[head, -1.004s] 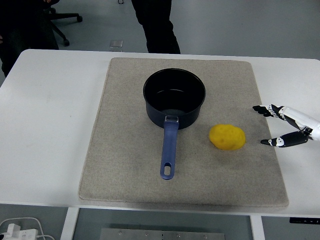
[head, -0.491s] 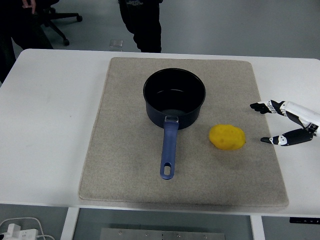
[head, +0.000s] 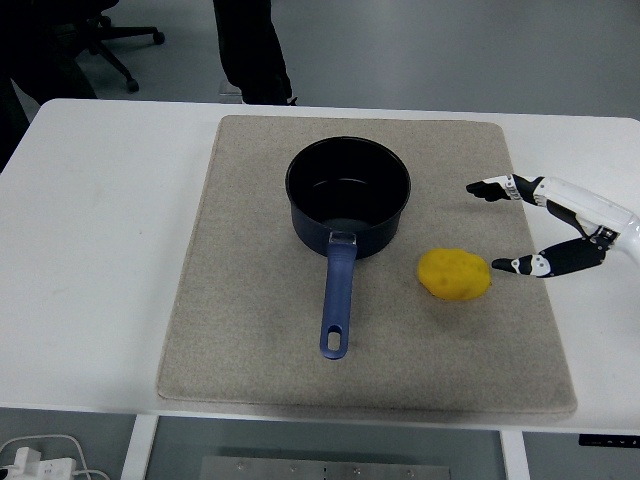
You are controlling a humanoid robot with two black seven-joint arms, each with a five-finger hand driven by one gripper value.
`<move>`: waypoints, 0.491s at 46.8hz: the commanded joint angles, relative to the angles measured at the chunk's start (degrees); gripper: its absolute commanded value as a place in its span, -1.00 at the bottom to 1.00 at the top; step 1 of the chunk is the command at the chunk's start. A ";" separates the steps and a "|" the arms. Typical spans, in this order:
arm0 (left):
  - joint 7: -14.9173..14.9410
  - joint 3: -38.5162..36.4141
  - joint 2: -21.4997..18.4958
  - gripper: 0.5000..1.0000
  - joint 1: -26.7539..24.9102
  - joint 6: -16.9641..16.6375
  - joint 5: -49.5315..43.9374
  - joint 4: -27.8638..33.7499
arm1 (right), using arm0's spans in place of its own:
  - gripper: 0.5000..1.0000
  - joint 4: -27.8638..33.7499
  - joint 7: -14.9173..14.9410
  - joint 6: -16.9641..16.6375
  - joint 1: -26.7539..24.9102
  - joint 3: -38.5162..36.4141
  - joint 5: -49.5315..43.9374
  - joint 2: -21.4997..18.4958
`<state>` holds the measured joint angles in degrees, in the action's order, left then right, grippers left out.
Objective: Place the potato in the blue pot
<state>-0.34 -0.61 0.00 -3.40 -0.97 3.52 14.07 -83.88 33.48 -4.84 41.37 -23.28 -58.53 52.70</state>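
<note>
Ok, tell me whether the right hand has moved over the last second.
Yes. The right hand has moved left, from off the mat's right edge to over it, fingers spread, close beside the potato.

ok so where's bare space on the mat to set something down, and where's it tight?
Free: the mat left of the pot and its handle, the strip along the near edge below the potato, and the white table at left. Tight: right side, where the open right hand reaches in beside the potato, which sits close to the pot.
</note>
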 commanded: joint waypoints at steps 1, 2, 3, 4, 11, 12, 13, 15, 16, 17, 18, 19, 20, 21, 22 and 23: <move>-0.01 0.08 0.00 0.99 -0.02 0.00 -0.01 0.00 | 0.49 -0.40 -1.22 0.71 0.28 0.07 0.00 -1.37; -0.01 0.08 0.00 0.99 -0.02 0.00 -0.01 0.00 | 0.49 -0.40 -1.31 0.88 0.37 0.07 -0.09 -1.64; -0.01 0.08 0.00 0.99 -0.02 0.00 -0.01 0.00 | 0.49 -0.58 -1.40 0.97 0.46 0.16 -0.09 -1.90; -0.01 0.08 0.00 0.99 -0.02 0.00 -0.01 0.00 | 0.49 -0.58 -1.57 1.06 0.46 0.16 -0.18 -2.34; -0.01 0.08 0.00 0.99 -0.02 0.00 -0.01 0.00 | 0.49 -0.40 -4.03 1.94 0.46 0.25 -0.62 -4.62; -0.01 0.08 0.00 0.99 0.06 0.00 -0.01 0.00 | 0.49 -0.40 -4.12 2.20 0.46 0.25 -0.71 -4.89; -0.01 0.08 0.00 0.99 -0.02 0.00 -0.01 0.00 | 0.49 -0.40 -4.12 2.46 0.46 0.25 -0.71 -5.15; -0.01 0.08 0.00 0.99 0.06 0.00 -0.01 0.00 | 0.49 -0.40 -4.12 2.99 0.37 0.51 -0.88 -5.42; -0.01 0.08 0.00 0.99 -0.02 0.00 -0.01 0.00 | 0.49 -0.40 -4.12 3.17 0.29 0.69 -0.88 -5.59; -0.01 0.08 0.00 0.99 0.06 0.00 -0.01 0.00 | 0.49 -0.40 -4.12 3.43 0.20 0.86 -0.97 -5.86; -0.01 0.08 0.00 0.99 0.06 0.00 -0.01 0.00 | 0.49 -0.23 -4.12 3.61 0.11 0.95 -1.06 -6.03; -0.01 0.08 0.00 0.99 0.06 0.00 -0.01 0.00 | 0.49 -0.14 -4.12 3.78 -0.06 1.04 -1.06 -6.21; -0.01 0.08 0.00 0.99 0.06 0.00 -0.01 0.00 | 0.49 -0.05 -4.12 3.96 -0.24 1.04 -1.23 -6.38; -0.01 0.17 0.00 0.99 0.06 0.00 -0.01 0.00 | 0.49 0.03 -4.12 4.05 -0.42 1.04 -1.23 -6.39; -0.01 0.08 0.00 0.99 0.06 0.00 -0.01 0.00 | 0.49 0.12 -4.12 4.22 -0.50 1.13 -1.32 -6.47; -0.01 0.17 0.00 0.99 -0.02 0.00 -0.01 0.00 | 0.49 0.21 -4.12 4.31 -0.51 1.22 -1.50 -6.47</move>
<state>-0.35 -0.49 0.00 -3.34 -0.97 3.52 14.07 -83.95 29.35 -0.95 41.14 -22.26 -59.71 46.42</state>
